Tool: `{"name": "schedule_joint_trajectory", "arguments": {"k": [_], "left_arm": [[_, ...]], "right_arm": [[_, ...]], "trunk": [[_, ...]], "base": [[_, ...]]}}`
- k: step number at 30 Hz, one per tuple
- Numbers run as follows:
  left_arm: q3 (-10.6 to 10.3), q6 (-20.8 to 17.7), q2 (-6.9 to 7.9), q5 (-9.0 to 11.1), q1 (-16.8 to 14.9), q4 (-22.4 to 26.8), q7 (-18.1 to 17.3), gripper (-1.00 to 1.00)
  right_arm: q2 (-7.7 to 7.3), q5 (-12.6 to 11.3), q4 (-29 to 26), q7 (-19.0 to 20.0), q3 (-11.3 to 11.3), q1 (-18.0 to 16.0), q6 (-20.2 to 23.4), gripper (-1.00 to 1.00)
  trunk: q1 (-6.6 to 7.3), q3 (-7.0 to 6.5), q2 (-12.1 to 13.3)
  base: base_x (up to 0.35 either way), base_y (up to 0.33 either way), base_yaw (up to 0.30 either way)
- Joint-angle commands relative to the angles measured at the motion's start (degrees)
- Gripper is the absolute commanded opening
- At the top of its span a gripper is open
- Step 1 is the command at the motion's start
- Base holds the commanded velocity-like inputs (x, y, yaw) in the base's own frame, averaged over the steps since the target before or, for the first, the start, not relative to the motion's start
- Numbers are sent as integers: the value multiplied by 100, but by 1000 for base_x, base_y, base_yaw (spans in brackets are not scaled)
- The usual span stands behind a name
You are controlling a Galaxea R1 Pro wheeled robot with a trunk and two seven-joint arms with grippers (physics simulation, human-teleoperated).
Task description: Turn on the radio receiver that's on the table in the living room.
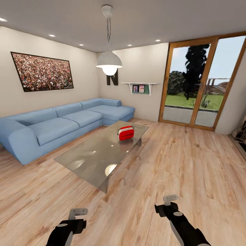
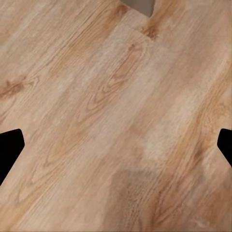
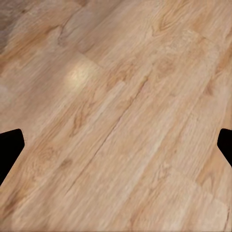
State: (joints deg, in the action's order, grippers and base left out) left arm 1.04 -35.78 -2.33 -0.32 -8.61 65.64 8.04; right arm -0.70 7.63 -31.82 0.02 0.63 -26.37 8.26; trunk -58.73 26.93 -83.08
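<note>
The red radio receiver point(image 1: 125, 133) stands upright on the far right part of the glossy grey table point(image 1: 92, 153), in the middle of the living room. Both grippers hang low over the wood floor, well short of the table's near corner. My left gripper point(image 1: 77, 214) is open, and in the left wrist view its dark fingertips point(image 2: 9, 147) sit far apart with nothing between them. My right gripper point(image 1: 169, 200) is open too, its fingertips point(image 3: 9, 147) spread wide over bare planks.
A blue L-shaped sofa point(image 1: 65, 124) runs along the left wall behind the table. A white pendant lamp point(image 1: 109, 63) hangs over it. Glass doors point(image 1: 201, 82) fill the right wall, and light wood floor point(image 1: 191, 160) stretches between me and the table.
</note>
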Motion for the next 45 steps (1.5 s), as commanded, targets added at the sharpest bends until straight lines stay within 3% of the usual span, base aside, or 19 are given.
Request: {"name": "schedule_joint_trajectory", "arguments": {"k": [1, 12, 26, 45], "left_arm": [[-1, -3, -2, -5, 0, -3, 2, 100], [-8, -8, 3, -35, 0, -8, 13, 100], [-8, -10, 4, -38, 0, -15, 13, 100], [-8, -17, -40, -44, 0, -25, 16, 100]], "right_arm": [[0, 1, 0, -1, -1, 0, 0, 100], [0, -3, 0, 1, -1, 0, 0, 100], [0, -7, 8, 0, -1, 0, 0, 100], [1, -7, 9, 3, -1, 0, 0, 100]], "trunk": [[0, 0, 0], [0, 0, 0], [0, 0, 0], [0, 0, 0]], "base": [[215, -72, 32], [306, -110, 33], [322, -70, 241], [323, -80, 6]]}}
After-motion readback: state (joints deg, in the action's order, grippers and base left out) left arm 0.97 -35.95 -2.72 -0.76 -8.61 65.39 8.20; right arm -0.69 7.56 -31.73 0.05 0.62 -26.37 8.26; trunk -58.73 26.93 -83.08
